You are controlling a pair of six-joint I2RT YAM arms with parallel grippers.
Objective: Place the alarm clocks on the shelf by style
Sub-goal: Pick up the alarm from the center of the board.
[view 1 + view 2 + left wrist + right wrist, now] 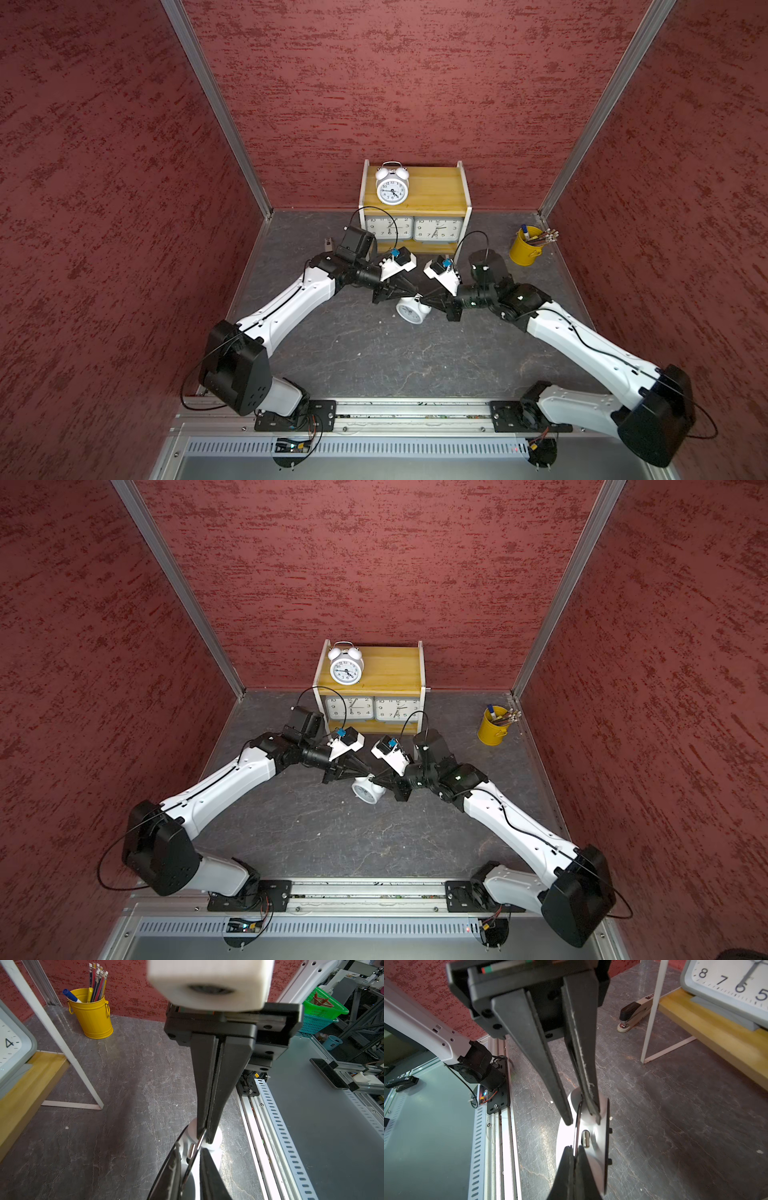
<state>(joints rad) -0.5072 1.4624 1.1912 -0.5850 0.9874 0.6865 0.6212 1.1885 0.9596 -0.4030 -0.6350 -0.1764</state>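
R fingers (564, 1178) on clock (409, 313); pencils (97, 979) in cup (91, 1016)

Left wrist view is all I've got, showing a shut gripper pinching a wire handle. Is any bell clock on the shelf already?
Observer: Yes, one bell clock stands on top of the shelf.
Operator: And the grey ones?
Observer: Both grey clocks sit side by side on its lower tier.
Operator: Which way does the clock with that handle face?
Observer: Away from the shelf: the second bell clock shows its dial in both top views.
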